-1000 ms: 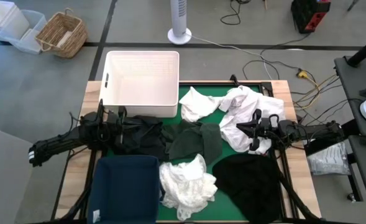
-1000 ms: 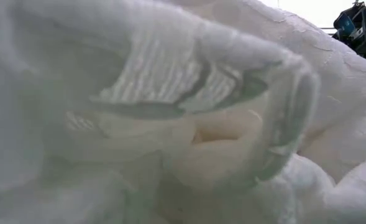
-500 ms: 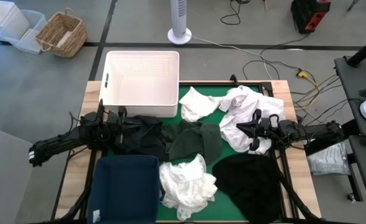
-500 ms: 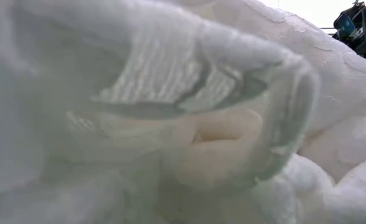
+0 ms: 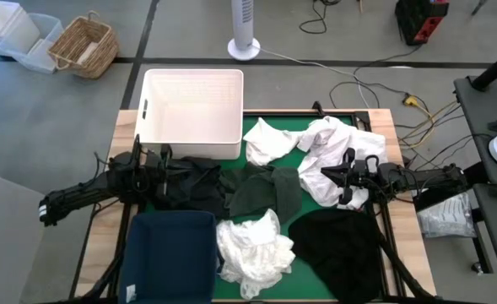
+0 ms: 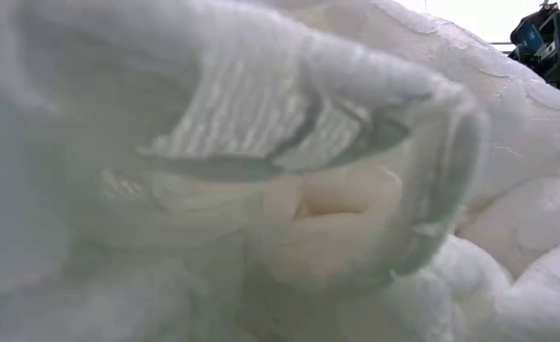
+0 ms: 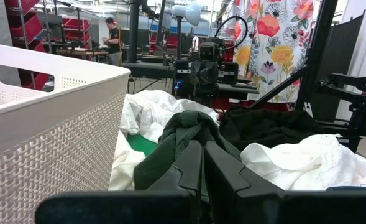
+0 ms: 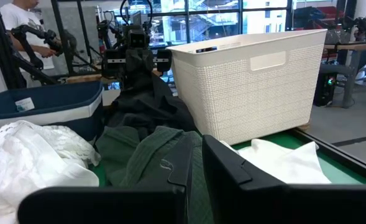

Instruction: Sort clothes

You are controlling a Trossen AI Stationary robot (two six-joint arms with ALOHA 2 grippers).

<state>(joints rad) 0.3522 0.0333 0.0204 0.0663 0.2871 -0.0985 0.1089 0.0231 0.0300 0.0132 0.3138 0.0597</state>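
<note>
Overhead, clothes (image 5: 275, 196) strewn across green table (image 5: 250, 128).

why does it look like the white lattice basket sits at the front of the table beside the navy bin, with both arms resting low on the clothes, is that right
Not quite. In the high view the white lattice basket sits at the table's far edge, and only the navy bin is at the front. The left gripper and right gripper hover above the clothes.

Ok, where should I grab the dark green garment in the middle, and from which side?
Take the dark green garment at its raised, bunched ridge near the top, coming straight down from above. The folds stand up there, giving the fingers fabric to pinch, while its edges run under the black garment and against the white lacy garment. The right gripper looks nearer.
</note>
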